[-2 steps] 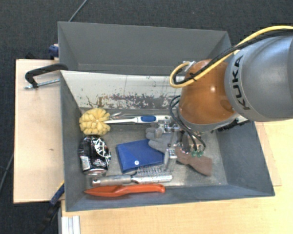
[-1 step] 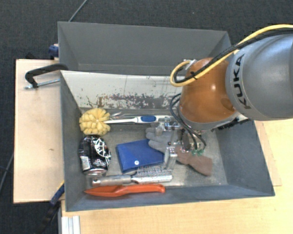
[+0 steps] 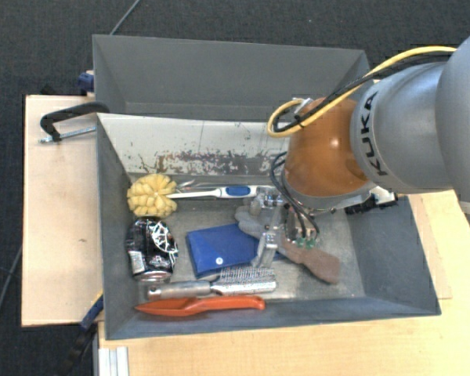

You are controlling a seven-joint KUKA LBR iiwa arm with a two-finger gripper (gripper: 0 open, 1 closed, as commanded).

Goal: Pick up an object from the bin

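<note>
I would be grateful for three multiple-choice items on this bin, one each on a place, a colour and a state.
1. Where in the bin does the orange-handled tool lie?
A. along the near wall, at the view's bottom
B. against the far wall
C. in the right corner

2. What colour is the dish brush's head?
A. red
B. yellow
C. green

3. How is the black-and-white can placed?
A. standing upright
B. lying on its side
C. propped against the far wall

Answers:
1 A: it stretches flat along the floor's nearest edge.
2 B: the tufted head at the left is yellow.
3 B: its length rests flat on the floor.
</note>
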